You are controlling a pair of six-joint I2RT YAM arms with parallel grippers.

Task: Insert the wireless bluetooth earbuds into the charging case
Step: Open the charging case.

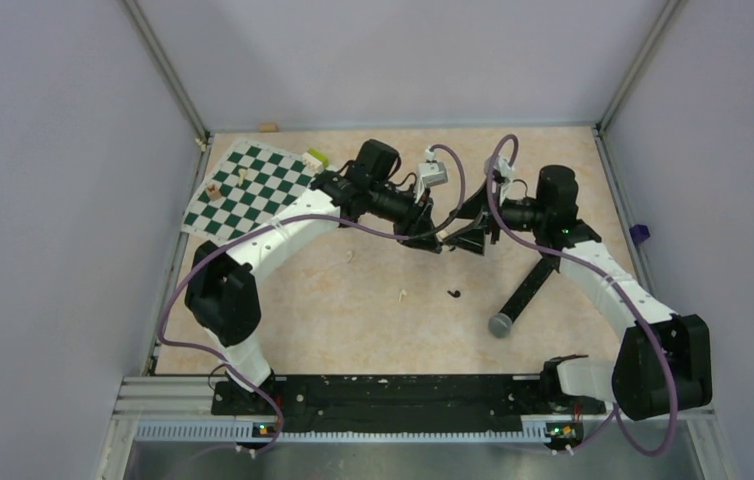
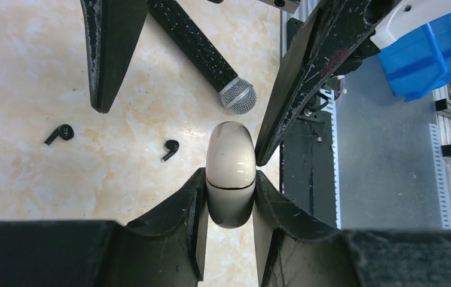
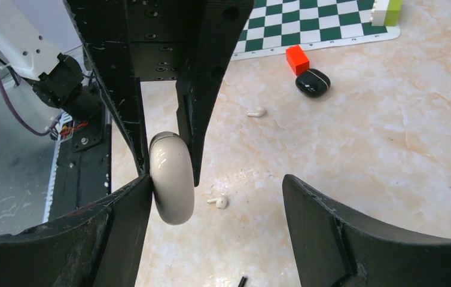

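Observation:
My left gripper (image 2: pixel 229 179) is shut on a cream-white round object (image 2: pixel 230 161) with a thin seam and holds it above the table. It also shows in the right wrist view (image 3: pixel 172 179). My right gripper (image 3: pixel 217 185) is open. One of its fingers lies against the cream object's side and the other stands well apart. The black glossy charging case (image 3: pixel 313 82) lies on the table beside an orange-red block (image 3: pixel 297 59). Two black earbuds (image 2: pixel 60 134) (image 2: pixel 170 148) lie on the table below the grippers. One shows in the top view (image 1: pixel 453 293).
A black microphone with a grey head (image 1: pixel 518 300) lies right of centre. Two white earbuds (image 3: pixel 256 112) (image 3: pixel 218 202) lie on the table. A green-and-white chessboard (image 1: pixel 253 190) with small pieces is at the back left. A yellow-green and white block (image 3: pixel 387 11) sits at its edge.

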